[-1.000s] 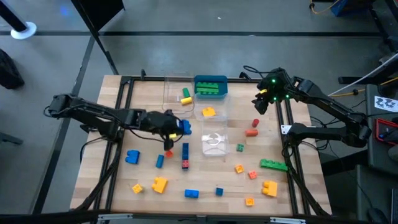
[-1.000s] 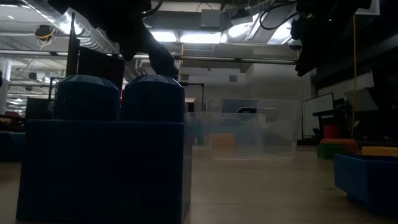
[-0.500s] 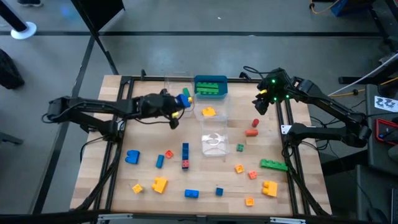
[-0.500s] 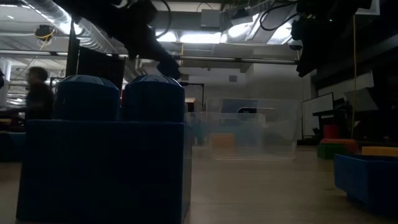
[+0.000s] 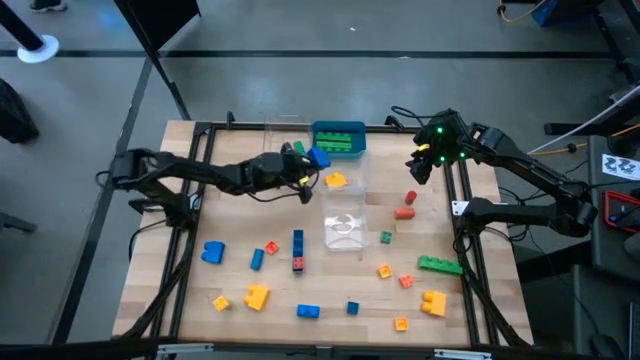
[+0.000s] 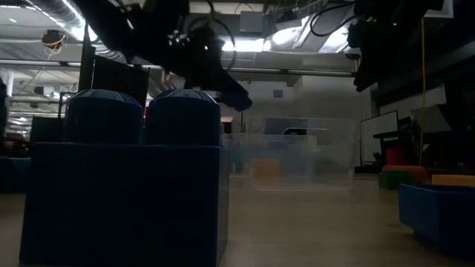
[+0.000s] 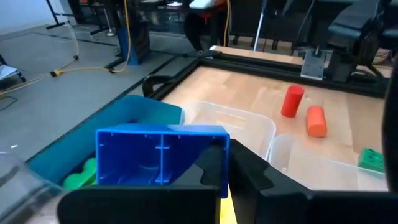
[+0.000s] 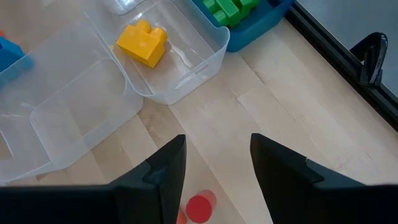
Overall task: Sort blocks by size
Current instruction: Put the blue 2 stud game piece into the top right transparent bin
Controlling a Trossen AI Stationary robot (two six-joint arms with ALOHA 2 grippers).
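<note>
Blocks lie scattered over the wooden table point(image 5: 230, 290), and nearest the front edge in the high view sit an orange cube point(image 5: 401, 323), a blue brick point(image 5: 308, 311), a small blue cube point(image 5: 352, 307), a yellow brick point(image 5: 257, 296) with a small yellow piece point(image 5: 220, 302) beside it, and a larger yellow brick point(image 5: 433, 302) toward the right. A little farther back come two small orange pieces point(image 5: 384, 271), a long green bar point(image 5: 440, 265), a rounded blue block point(image 5: 213, 252), a small blue cylinder point(image 5: 257, 259), a small red-orange piece point(image 5: 271, 248) and a narrow blue bar point(image 5: 298, 243) with a red piece point(image 5: 298, 264) at its near end. A tiny green cube point(image 5: 386, 237) lies just beside a clear tub point(image 5: 345, 232). Past that, two red cylinders point(image 5: 404, 212) rest near the right arm. A second clear tub point(image 5: 340, 183) holds a yellow block point(image 8: 142, 43). The left gripper point(image 5: 305, 168) is clamped tight on a blue brick point(image 7: 160, 155), carried hollow side toward its wrist camera, above the tubs and just short of the teal tray point(image 5: 340, 151). That tray, at the far edge, holds green bricks point(image 5: 337, 143), with a third clear tub point(image 5: 283, 135) next to it. The right gripper point(image 5: 421, 168) hangs over the table's right side near the red cylinders, its jaws partly apart and holding nothing.
</note>
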